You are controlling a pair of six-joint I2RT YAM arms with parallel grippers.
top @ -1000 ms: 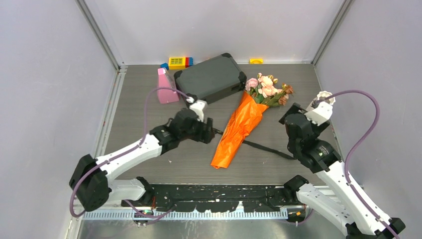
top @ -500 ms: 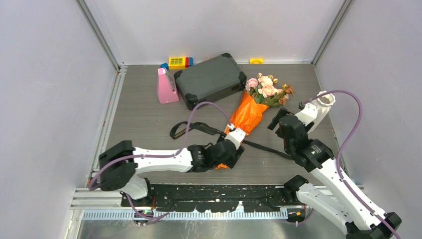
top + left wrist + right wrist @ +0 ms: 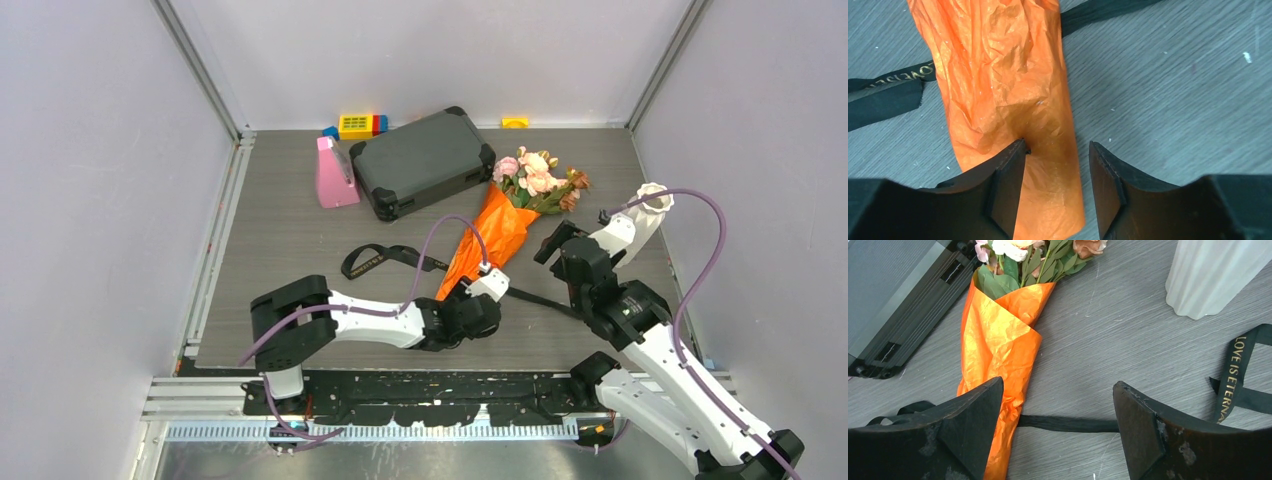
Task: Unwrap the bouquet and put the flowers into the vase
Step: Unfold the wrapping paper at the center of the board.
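The bouquet point(image 3: 490, 235) lies slanted on the table, a crinkled orange paper cone point(image 3: 1003, 85) point(image 3: 995, 340). Pink roses and green leaves, the flowers point(image 3: 540, 178) point(image 3: 1033, 257), stick out of its wide far end. A black printed ribbon point(image 3: 375, 258) point(image 3: 888, 92) point(image 3: 1068, 423) lies loose, running under the cone. My left gripper point(image 3: 468, 318) point(image 3: 1057, 150) is open over the cone's narrow tail, one finger over the paper, the other beside its edge. My right gripper point(image 3: 560, 245) point(image 3: 1058, 390) hangs wide open above the ribbon, right of the cone. The white vase point(image 3: 650, 205) point(image 3: 1213, 275) stands behind it.
A dark grey case point(image 3: 425, 160) point(image 3: 898, 300) lies at the back, touching the flowers' left side. A pink wedge point(image 3: 335, 175) stands left of it. Coloured toy bricks point(image 3: 360, 125) and a yellow piece point(image 3: 515, 122) sit by the back wall. Walls close in both sides.
My left arm has swung from the ribbon's left end to the cone's narrow tail, its jaws narrowing. The ribbon's loop now lies loose left of the cone. The right gripper shifted slightly left.
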